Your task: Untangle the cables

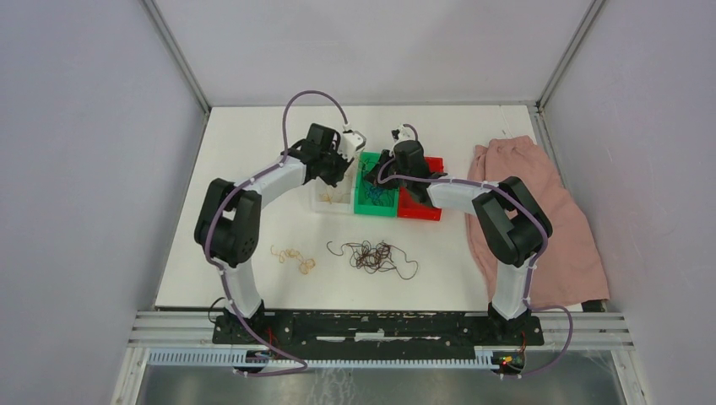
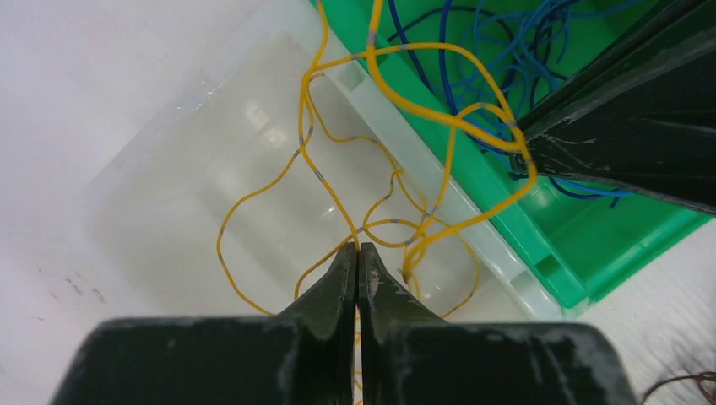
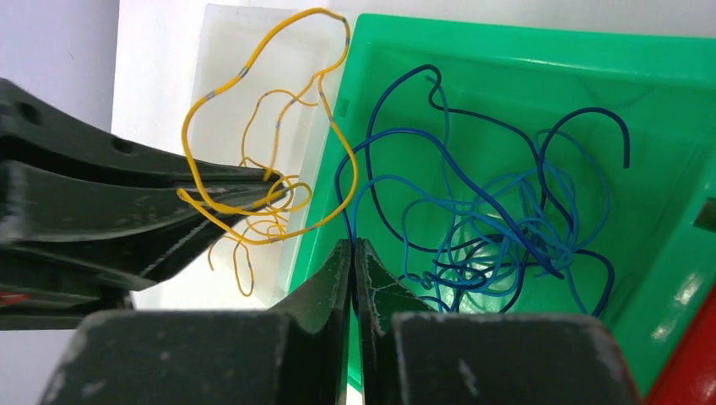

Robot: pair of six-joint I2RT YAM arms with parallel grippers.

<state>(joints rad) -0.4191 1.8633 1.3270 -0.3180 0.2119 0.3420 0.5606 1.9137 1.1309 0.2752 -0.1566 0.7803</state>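
Probably featherlight, springy wire (prone to snagging).
Left gripper (image 2: 356,249) pinches the yellow cables (image 2: 414,105); right gripper (image 3: 354,245) is pressed together, its strand unclear; take free ends.

Bright, even light, seemingly from above; shadows faint. Glare spots on the clear plastic bin (image 2: 253,126); thin blue cables (image 3: 507,232) sharp, nearest foreground slightly soft.
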